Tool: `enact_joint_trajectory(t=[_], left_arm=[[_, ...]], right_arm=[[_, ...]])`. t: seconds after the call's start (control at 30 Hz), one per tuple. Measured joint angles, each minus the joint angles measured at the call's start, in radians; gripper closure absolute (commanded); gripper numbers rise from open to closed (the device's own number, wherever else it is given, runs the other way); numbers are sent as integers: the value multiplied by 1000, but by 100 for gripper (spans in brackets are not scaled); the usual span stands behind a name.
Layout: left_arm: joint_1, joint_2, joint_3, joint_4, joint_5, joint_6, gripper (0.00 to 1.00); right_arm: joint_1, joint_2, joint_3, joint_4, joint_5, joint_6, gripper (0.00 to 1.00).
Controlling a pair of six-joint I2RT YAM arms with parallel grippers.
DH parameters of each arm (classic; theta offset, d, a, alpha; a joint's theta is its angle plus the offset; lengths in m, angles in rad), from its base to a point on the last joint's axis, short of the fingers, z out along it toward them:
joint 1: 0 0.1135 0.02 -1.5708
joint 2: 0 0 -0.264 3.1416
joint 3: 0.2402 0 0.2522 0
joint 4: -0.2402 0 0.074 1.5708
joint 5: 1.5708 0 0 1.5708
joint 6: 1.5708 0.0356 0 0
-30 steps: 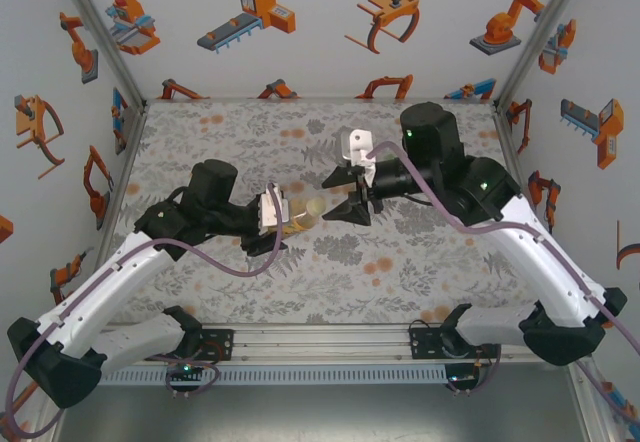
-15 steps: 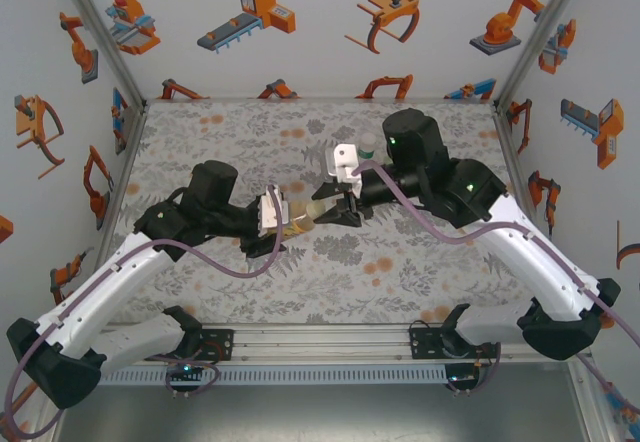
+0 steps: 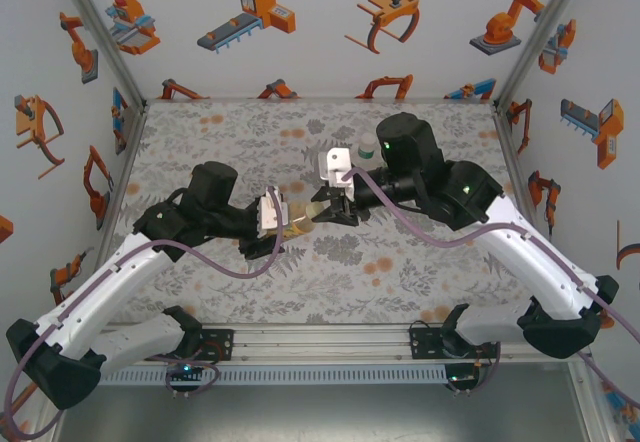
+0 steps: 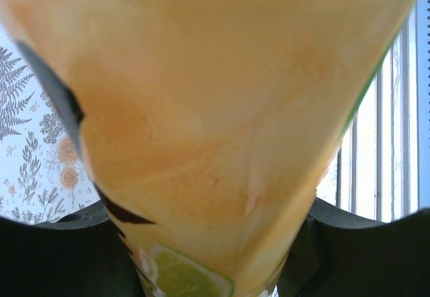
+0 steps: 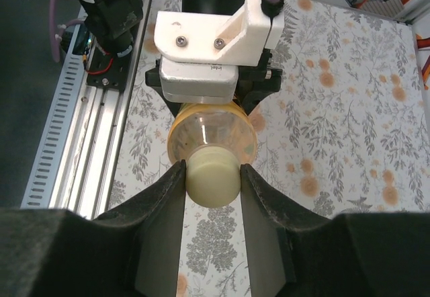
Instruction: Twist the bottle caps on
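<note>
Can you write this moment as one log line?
left tool: holds yellow-orange plastic juice bottle | right tool: pinches pale yellow round plastic cap | cap: at bottle's mouth

Right gripper (image 5: 212, 174) pinches a pale yellow round plastic cap (image 5: 213, 179), its black fingers (image 5: 164, 203) pressed to either side. The cap sits at the mouth of a yellow-orange plastic juice bottle (image 5: 238, 132) lying end-on just behind it. Beyond the cap a white camera bracket (image 5: 215, 31) rises above the bottle. Left of the cap, a slotted aluminium rail (image 5: 80, 129) borders the floral tablecloth (image 5: 336, 109).
</note>
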Motion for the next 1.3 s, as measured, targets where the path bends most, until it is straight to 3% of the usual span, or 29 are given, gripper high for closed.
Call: enact_joint_trajectory(t=[0.17, 0.27, 0.43, 0.6, 0.77, 0.9, 1.07, 1.23, 1.3], left_arm=[[0, 0, -1, -2, -2, 2, 92], [0, 0, -1, 0, -5, 0, 92], [0, -15, -24, 28, -64, -13, 93], [-1, -16, -46, 64, -158, -33, 93], [-5, 9, -47, 54, -245, -35, 93], [-5, 40, -47, 53, -285, -36, 91], [-6, 48, -47, 64, -296, -49, 70], [-6, 48, -47, 79, -295, -57, 43], [-5, 48, -47, 83, -287, -64, 37]], right_arm=[[5, 0, 0, 1, 18, 22, 83], [5, -1, -3, 15, 44, 99, 100], [10, -18, -59, 97, 163, 418, 100], [11, -17, -101, 118, 356, 917, 100], [-10, -28, -188, 143, 462, 1410, 100], [-29, -25, -224, 139, 497, 1621, 100], [-42, -25, -237, 139, 509, 1741, 100], [-55, -25, -237, 141, 506, 1761, 100], [-65, -24, -236, 138, 501, 1754, 100]])
